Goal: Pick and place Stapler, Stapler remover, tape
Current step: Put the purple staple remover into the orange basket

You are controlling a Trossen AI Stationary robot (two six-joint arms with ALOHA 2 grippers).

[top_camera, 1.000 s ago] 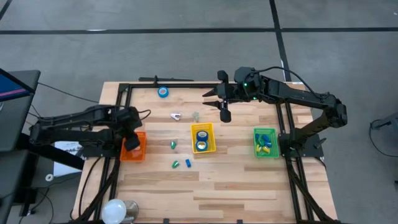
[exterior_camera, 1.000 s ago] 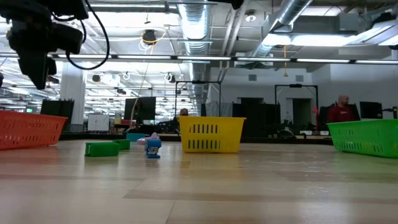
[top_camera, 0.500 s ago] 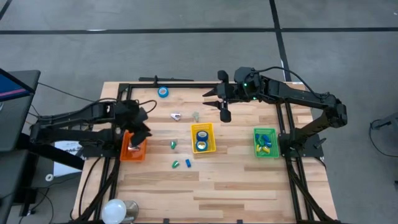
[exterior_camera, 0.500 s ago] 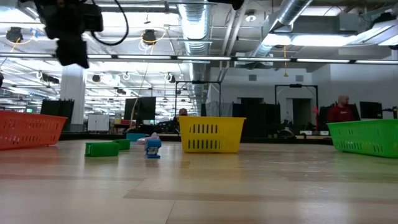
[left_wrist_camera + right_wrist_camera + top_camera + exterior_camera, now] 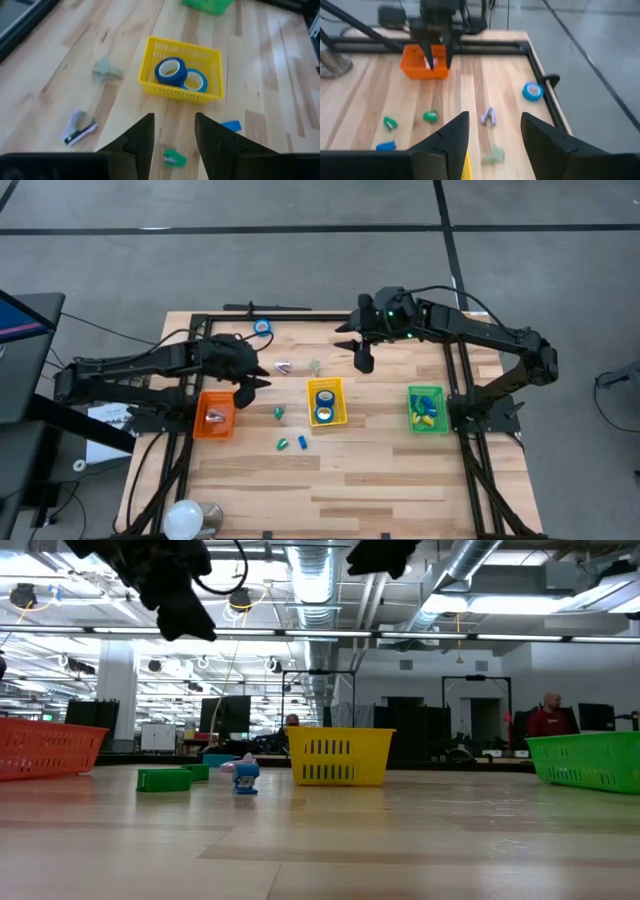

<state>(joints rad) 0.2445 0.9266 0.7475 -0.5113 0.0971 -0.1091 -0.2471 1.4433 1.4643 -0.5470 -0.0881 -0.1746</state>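
Two blue tape rolls (image 5: 179,75) lie in the yellow basket (image 5: 325,402). A third tape roll (image 5: 262,327) lies flat near the table's far edge, also in the right wrist view (image 5: 533,91). A purple-and-silver staple remover (image 5: 79,127) and a grey-green piece (image 5: 106,73) lie between that roll and the yellow basket. Small green staplers (image 5: 279,412) (image 5: 283,444) and a blue block (image 5: 302,442) lie nearer. My left gripper (image 5: 252,377) hovers open between the orange basket (image 5: 213,415) and the yellow one. My right gripper (image 5: 364,360) hangs open above the table's far middle.
The orange basket holds a pale object (image 5: 216,418). A green basket (image 5: 425,408) with blue and yellow pieces stands on the right. A black frame rail (image 5: 540,65) edges the table. Bare wood lies along the near edge. A person (image 5: 548,720) is in the room behind.
My left gripper has swung from above the orange basket toward the table's right and slightly toward the far edge, staying high and open. My right gripper has shifted a little, and its tip now shows at the top of the low view.
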